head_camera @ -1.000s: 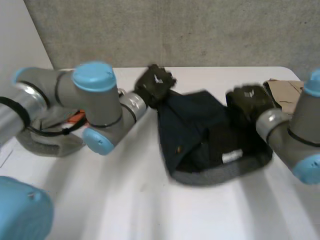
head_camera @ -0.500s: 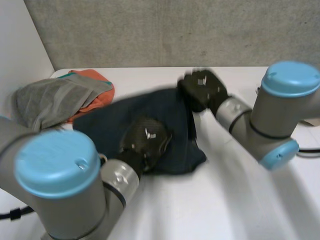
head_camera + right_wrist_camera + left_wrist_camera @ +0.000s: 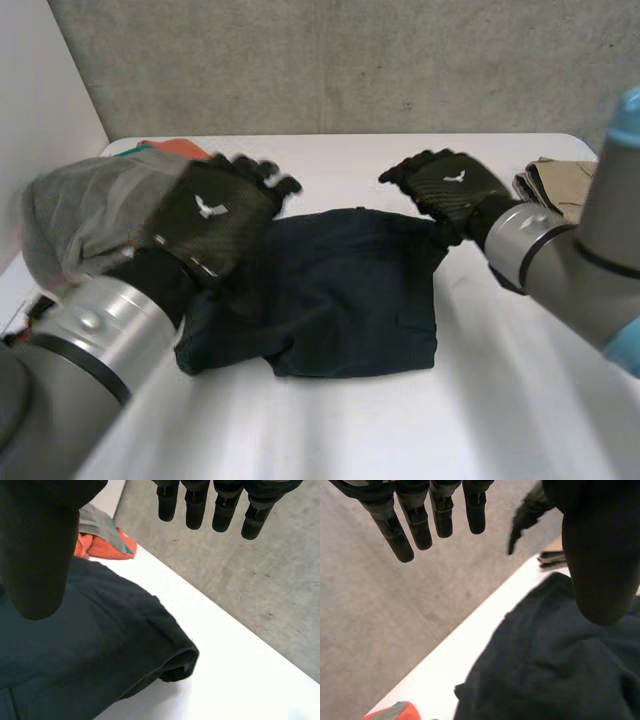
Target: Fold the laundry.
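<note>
A dark navy garment (image 3: 340,300) lies folded flat in the middle of the white table (image 3: 400,420). My left hand (image 3: 215,215) hovers over its left part, fingers straight and holding nothing. In the left wrist view the fingers (image 3: 420,520) and the thumb (image 3: 600,555) stand spread above the navy cloth (image 3: 545,670). My right hand (image 3: 445,190) is at the garment's far right corner, open and empty. Its own view has the fingers (image 3: 215,505) straight against the grey wall and the thumb (image 3: 40,545) over the garment's flat body.
A pile of grey and orange clothes (image 3: 90,210) lies at the table's left, also seen beyond the garment (image 3: 105,542). Folded tan cloth (image 3: 560,185) sits at the far right. A grey wall (image 3: 350,60) stands behind the table's far edge.
Both hands have let go of the navy garment and opened. The garment, lifted and swung over before, now lies folded on the table.
</note>
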Motion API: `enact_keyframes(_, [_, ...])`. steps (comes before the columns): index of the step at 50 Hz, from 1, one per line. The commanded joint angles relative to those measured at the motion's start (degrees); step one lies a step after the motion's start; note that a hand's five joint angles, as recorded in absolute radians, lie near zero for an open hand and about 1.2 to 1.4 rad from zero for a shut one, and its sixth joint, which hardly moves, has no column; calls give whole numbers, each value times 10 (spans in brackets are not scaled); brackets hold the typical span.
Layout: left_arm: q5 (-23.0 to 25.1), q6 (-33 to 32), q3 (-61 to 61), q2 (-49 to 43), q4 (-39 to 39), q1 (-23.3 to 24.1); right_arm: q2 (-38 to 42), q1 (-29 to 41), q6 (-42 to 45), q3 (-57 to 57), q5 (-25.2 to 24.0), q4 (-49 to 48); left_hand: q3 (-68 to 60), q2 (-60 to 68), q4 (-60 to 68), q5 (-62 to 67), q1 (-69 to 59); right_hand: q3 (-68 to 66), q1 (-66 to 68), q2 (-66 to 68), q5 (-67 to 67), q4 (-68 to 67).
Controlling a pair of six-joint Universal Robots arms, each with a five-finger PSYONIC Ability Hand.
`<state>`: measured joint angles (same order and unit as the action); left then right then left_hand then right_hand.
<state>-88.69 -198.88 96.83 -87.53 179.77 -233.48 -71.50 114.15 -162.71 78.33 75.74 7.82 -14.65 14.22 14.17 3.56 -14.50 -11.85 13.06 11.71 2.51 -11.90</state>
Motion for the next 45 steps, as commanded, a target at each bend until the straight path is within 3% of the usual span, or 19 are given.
enact_keyframes(1, [86,55,-36,6,-63,-123,-16,1,-4,-47,26,94,23,-18,-18,-12,21,18,-31,-17,-25,19])
enact_keyframes(8, [130,72,-90,-94,-108,-197,29,4,5,-99,27,132,16,-11,-11,-5,14,18,-31,-17,-25,19])
enact_keyframes(14, [134,62,-152,-195,-126,-219,94,17,6,-136,41,135,-14,19,19,25,-16,18,-31,-17,-25,19])
enact_keyframes(23, [136,46,-224,-318,-206,-212,190,58,6,-174,84,94,-46,51,51,57,-48,-15,3,16,8,-14])
enact_keyframes(33, [114,11,-262,-397,-155,-177,228,84,8,-187,127,13,-100,105,105,111,-102,-205,193,206,198,-205])
enact_keyframes(37, [95,-2,-288,-426,-153,-167,236,89,20,-187,142,-31,-312,316,316,323,-313,-333,321,334,326,-332])
enact_keyframes(38, [89,-5,-298,-432,-151,-164,239,89,22,-188,144,-37,-430,435,435,441,-432,-370,358,371,363,-369])
enact_keyframes(41, [78,-5,-316,-432,-144,-160,253,90,39,-194,146,-55,-614,619,619,625,-616,-524,512,526,518,-524])
enact_keyframes(43, [68,-4,-335,-426,-123,-159,265,91,56,-206,145,-55,-654,658,658,664,-655,-681,668,682,674,-680])
enact_keyframes(45, [60,-6,-347,-421,-103,-157,272,91,65,-217,147,-58,-654,658,658,664,-655,-682,669,683,675,-681])
